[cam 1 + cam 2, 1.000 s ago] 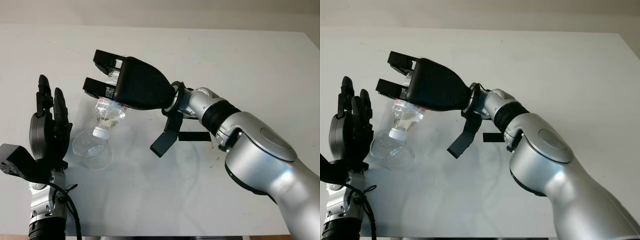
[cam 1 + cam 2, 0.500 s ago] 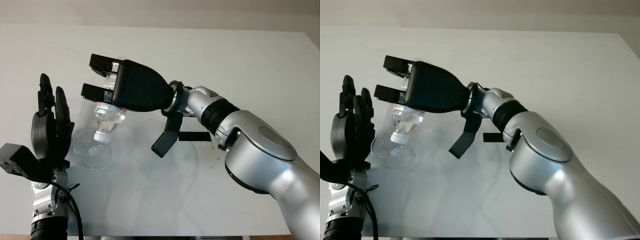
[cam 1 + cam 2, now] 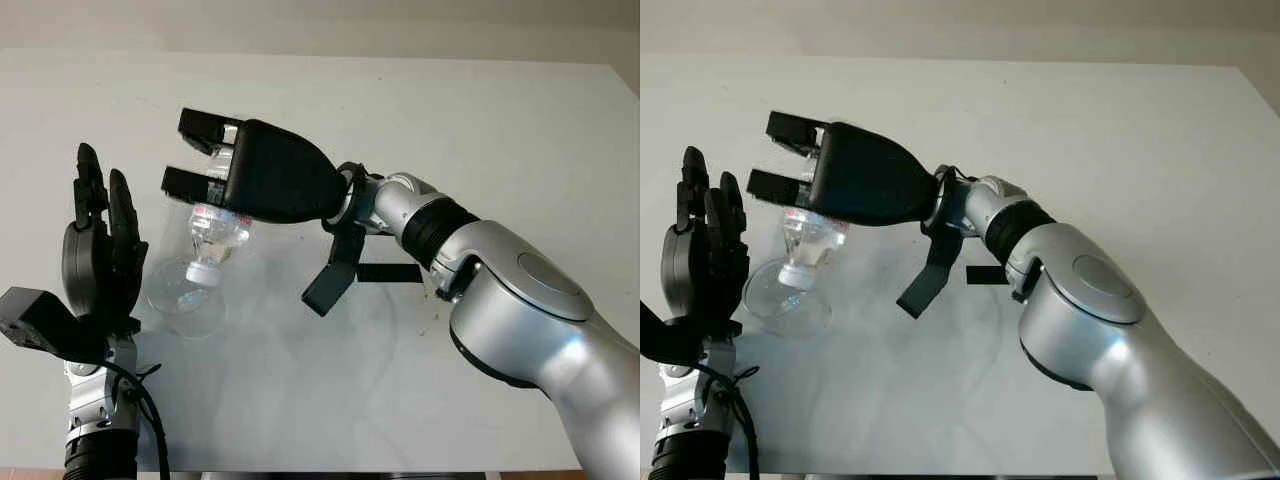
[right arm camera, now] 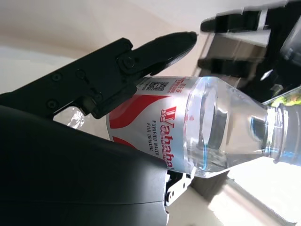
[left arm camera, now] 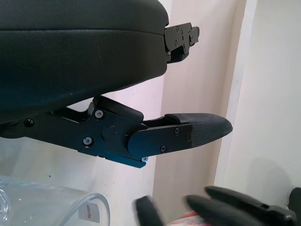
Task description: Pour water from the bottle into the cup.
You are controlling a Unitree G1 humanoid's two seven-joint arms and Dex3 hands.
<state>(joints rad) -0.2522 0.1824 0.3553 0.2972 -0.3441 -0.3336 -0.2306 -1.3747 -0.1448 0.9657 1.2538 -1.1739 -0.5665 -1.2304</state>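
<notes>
Barely shifted, right hand (image 3: 215, 160) grips bottle (image 3: 215, 238) over cup (image 3: 180, 297); label (image 4: 155, 113) readable at wrist.

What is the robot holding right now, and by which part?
The right hand grips the water bottle around its labelled body, neck tipped down over the cup. The left hand is open beside the cup.

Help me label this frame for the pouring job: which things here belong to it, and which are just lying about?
Part of the job:
- bottle, tipped neck-down, held by the right hand
- cup, under the bottle's neck
- left hand, open, beside the cup

Just there:
- table
- black strap lying on it
</notes>
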